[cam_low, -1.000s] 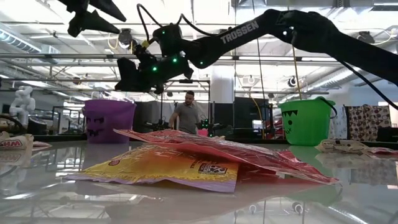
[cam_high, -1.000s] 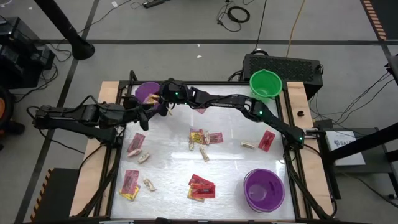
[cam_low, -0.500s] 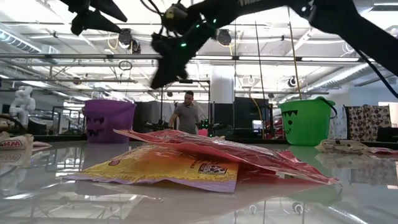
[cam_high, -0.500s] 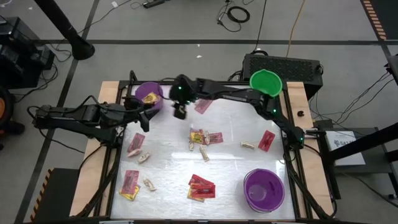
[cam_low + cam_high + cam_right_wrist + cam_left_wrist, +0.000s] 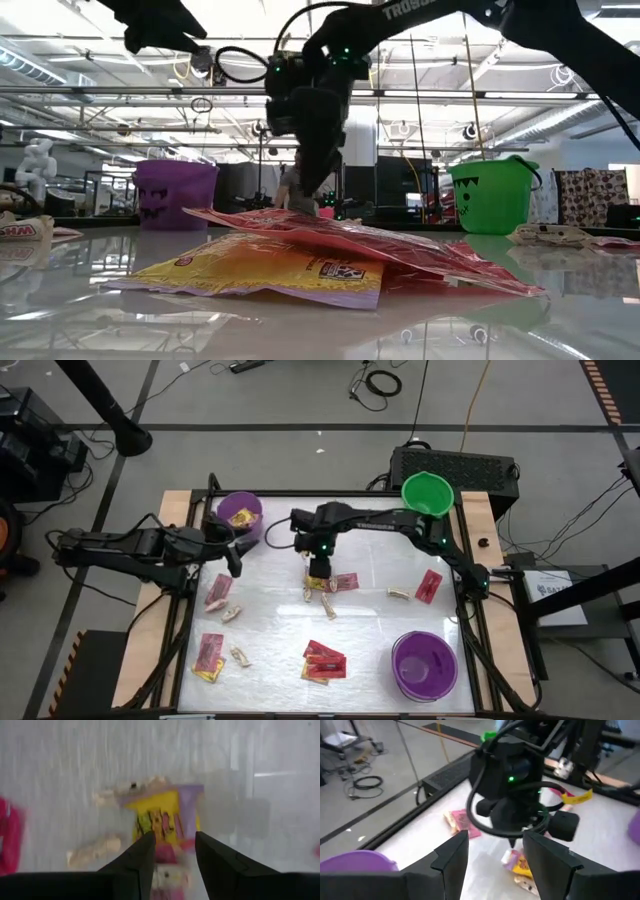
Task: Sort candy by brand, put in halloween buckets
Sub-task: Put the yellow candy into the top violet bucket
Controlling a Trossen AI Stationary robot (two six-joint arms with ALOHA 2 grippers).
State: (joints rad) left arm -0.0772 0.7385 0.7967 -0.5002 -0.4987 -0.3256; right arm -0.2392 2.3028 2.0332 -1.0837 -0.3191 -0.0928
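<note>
Candy drop's done: my right end effector (image 5: 318, 570) swung from the purple bucket (image 5: 240, 512) to hover, fingers parted and empty, over a yellow packet (image 5: 160, 820) mid-worktop. Left end effector (image 5: 236, 558) waits open beside that bucket.

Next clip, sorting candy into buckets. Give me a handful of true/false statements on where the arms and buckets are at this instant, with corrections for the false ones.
1. The right gripper is over the candy cluster in the middle of the table. True.
2. The green bucket sits at the near right corner in the high view. False: it is at the far right corner; a purple bucket holds the near right corner.
3. The right gripper's fingers are open, with a yellow packet below them. True.
4. The left gripper is holding a red packet. False: its fingers are open and empty, near the far-left purple bucket.
5. The far-left purple bucket has candy inside. True.
</note>
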